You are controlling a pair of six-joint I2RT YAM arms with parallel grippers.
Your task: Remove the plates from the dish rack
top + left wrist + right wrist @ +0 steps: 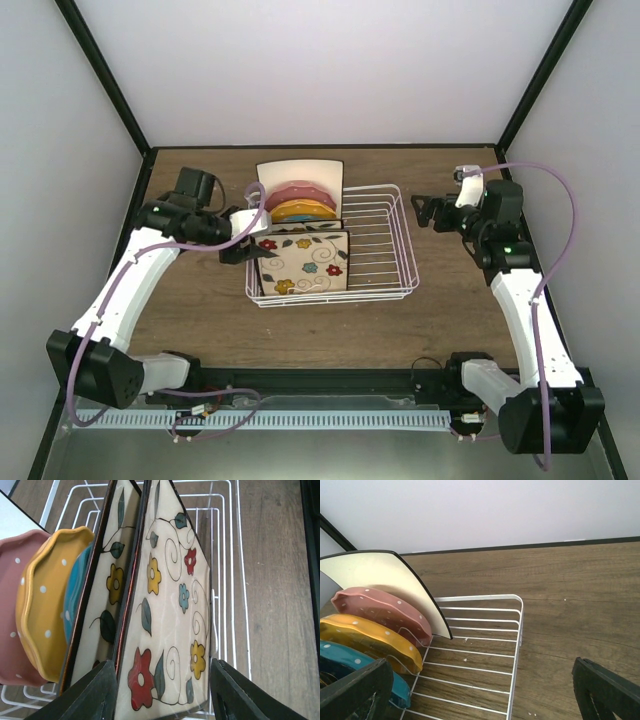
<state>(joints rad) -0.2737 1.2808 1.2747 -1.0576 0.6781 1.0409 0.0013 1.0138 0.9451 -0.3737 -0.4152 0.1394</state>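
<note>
The white wire dish rack [385, 240] holds several plates upright in its left half. From back to front they are a plain cream square plate [300, 170], a pink one [298, 189], an orange one [303, 208], a mostly hidden blue one, and two floral square plates. The front floral plate [305, 264] leans back toward the plate behind it. My left gripper [238, 250] is open at that plate's left edge. In the left wrist view its fingers [85, 695] stand either side of the front floral plate [172, 605]. My right gripper [425, 212] is open and empty, right of the rack.
The rack's right half [517, 630] has bare wire prongs. In the right wrist view the cream [380, 577], pink [385, 612], orange [370, 640] and blue [350, 662] plates stand at left. Bare wooden table [200, 310] surrounds the rack. White walls close in behind and on both sides.
</note>
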